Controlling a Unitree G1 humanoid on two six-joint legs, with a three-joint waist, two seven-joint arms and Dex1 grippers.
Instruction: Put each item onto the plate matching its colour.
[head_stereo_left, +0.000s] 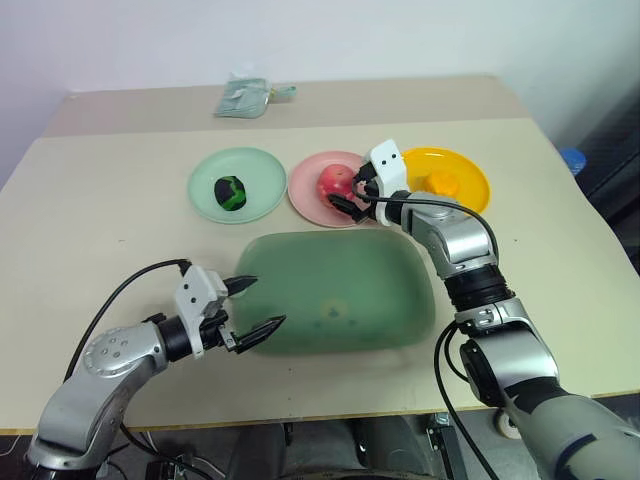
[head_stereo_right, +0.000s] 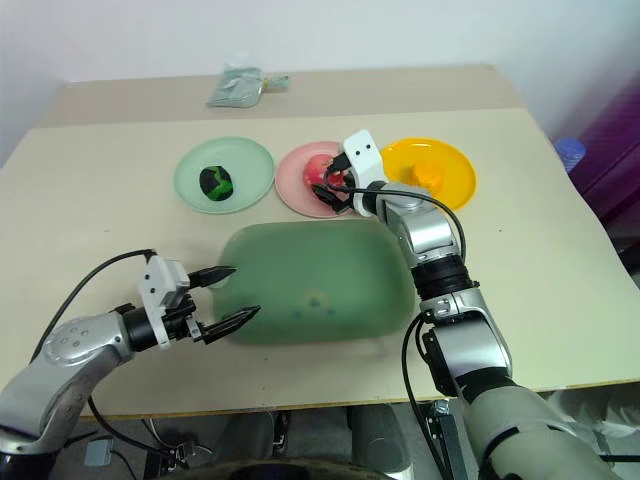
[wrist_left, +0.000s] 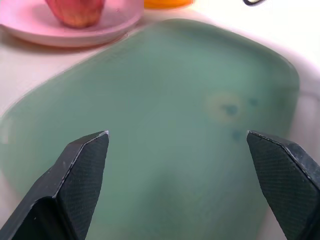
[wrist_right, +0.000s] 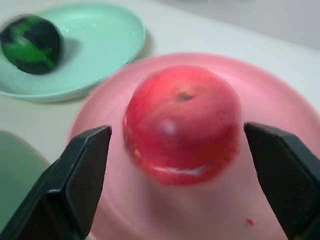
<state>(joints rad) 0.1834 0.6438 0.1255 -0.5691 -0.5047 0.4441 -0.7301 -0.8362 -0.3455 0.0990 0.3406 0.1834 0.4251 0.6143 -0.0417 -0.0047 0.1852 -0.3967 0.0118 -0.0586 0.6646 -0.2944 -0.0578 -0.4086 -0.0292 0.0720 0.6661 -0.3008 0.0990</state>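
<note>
The dark green-and-black ball (head_stereo_left: 231, 192) sits on the mint green plate (head_stereo_left: 262, 170); the glossy pink-red apple (wrist_right: 182, 122) rests on the pink plate (wrist_right: 280, 165) between the right pincer's (head_stereo_left: 352, 194) spread fingers, ungripped; the left pincer (head_stereo_left: 257, 305) gapes empty.

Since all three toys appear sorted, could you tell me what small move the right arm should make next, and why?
Probably draw the right claw straight back from the apple. Its fingers stand open on either side with gaps, and the apple sits on the pink plate, so nothing is left to release.
</note>
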